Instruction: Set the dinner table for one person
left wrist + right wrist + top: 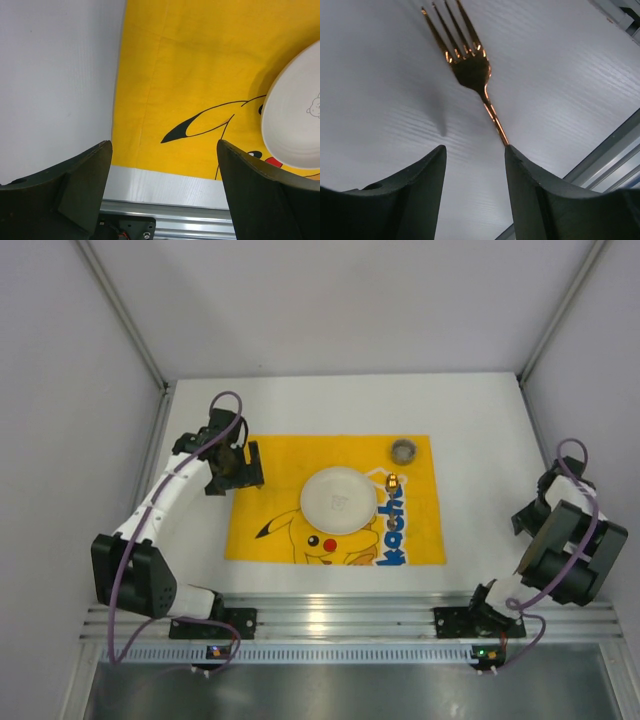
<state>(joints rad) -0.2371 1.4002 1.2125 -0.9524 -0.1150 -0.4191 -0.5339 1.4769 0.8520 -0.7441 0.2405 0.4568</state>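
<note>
Top view: white dinner table surface (pixel 300 400) spans mid-frame. Yellow Pikachu cloth (pixel 285 465) lies at centre with a white plate (pixel 338 499) on it. A small dark round item (pixel 403 450), possibly a cup, sits at the cloth's upper right corner.

Left gripper (pixel 164 145) is over the cloth's upper left edge, jaws released wide, nothing between.

Right gripper (pixel 475 147) is at frame right, over bare surface. The copper fork (pixel 470 65) handle meets the lower-right finger (pixel 535 190). Jaws part-way apart; cannot tell whether they grip the fork.
</note>
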